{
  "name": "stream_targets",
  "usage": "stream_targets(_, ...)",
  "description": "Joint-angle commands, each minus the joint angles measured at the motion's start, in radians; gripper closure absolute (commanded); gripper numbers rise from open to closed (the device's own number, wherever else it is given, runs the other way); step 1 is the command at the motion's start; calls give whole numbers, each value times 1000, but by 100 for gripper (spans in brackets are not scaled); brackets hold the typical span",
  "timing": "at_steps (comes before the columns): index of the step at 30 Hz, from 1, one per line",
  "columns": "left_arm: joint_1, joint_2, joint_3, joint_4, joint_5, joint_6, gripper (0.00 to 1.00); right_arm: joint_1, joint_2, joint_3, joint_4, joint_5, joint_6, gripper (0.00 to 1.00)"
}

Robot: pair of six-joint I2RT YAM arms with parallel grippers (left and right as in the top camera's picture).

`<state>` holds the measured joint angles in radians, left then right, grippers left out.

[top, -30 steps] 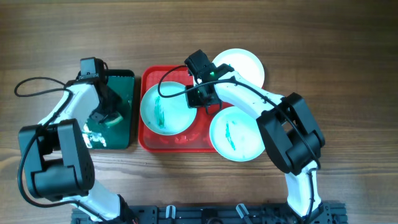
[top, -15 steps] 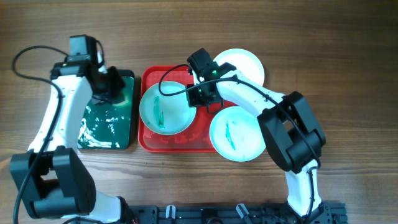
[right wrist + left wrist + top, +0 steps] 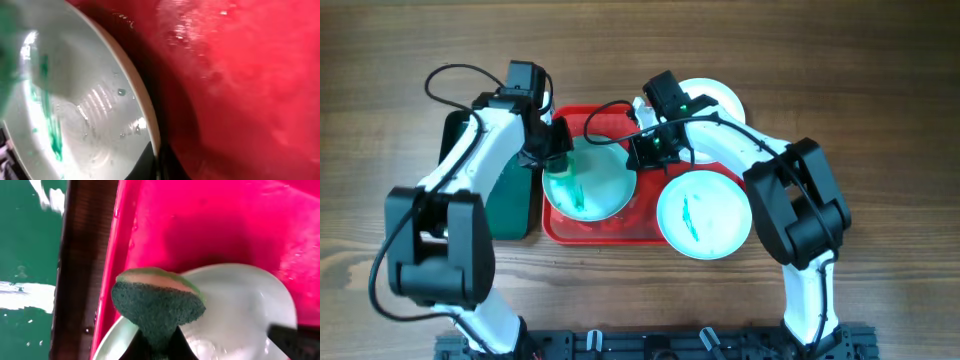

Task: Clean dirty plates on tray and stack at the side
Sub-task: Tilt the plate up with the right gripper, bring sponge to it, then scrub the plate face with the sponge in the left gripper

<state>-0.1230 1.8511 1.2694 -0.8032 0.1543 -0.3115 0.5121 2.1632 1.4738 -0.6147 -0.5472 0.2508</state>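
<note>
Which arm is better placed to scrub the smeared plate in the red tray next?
Left. The left gripper holds a dark green sponge over the pale round plate in the red plastic tray; the right gripper only pinches that plate's rim.

Red tray [image 3: 605,231]; pale aqua plate [image 3: 603,186], green smears; dark green sponge [image 3: 157,307], tan layer.

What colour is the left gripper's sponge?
The sponge is dark green with a tan layer; see left wrist view.

White left arm [image 3: 485,145], white right arm [image 3: 735,148], black joints [image 3: 798,205], looping black cables [image 3: 455,72], black left tool [image 3: 555,155], right tool [image 3: 640,158]
</note>
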Motion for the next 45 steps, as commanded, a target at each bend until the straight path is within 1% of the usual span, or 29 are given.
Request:
stream_targets(1,-11,66,6,50,-18,21,96,-2,24,-12,10,-105,-66,96)
stream_targets(5,-47,132,6,50,-18,20,96,-3,24,-12,23,-104,-60,96)
stream_targets(9,-101,158,6,45,-17,12,96,-33,24,-12,41,-88,5,96)
stream_targets(11,-116,150,11,52,-17,7,96,-53,24,-12,39,-50,40,96)
stream_targets(13,-117,142,34,51,-17,-35,96,-69,24,-12,39,-6,57,96)
stream_targets(16,-114,124,79,48,-16,-117,96,-78,23,-12,39,79,122,96)
stream_targets(18,-116,114,92,45,-6,-189,96,-78,23,-12,45,102,174,96)
stream_targets(20,-117,113,91,17,-6,-256,96,-78,23,-12,47,111,190,96)
stream_targets(22,-126,116,85,-18,-19,-281,96,-77,23,-12,47,122,198,96)
stream_targets(25,-148,116,63,-54,-72,-280,96,-76,23,-12,50,141,205,96)
stream_targets(27,-167,116,19,-53,-81,-254,96,-74,23,-12,49,161,221,96)
stream_targets(28,-175,116,3,-51,-71,-217,96,-74,23,-12,50,163,221,96)
stream_targets(29,-185,116,-8,-49,-47,-147,96,-74,23,-12,50,163,220,95)
stream_targets(30,-195,116,-11,-51,-15,-51,96,-74,23,-12,51,163,220,96)
stream_targets(32,-212,116,-11,-51,29,79,96,-73,23,-12,53,162,220,96)
stream_targets(34,-215,116,-11,-46,17,94,96,-73,23,-12,46,161,219,95)
stream_targets(39,-180,116,-11,11,-137,-99,96,-71,23,-13,22,158,214,96)
stream_targets(41,-177,116,-11,61,-169,-142,96,-63,23,-22,23,158,212,96)
stream_targets(45,-177,116,-11,176,-187,-212,96,-35,23,-43,24,154,220,96)
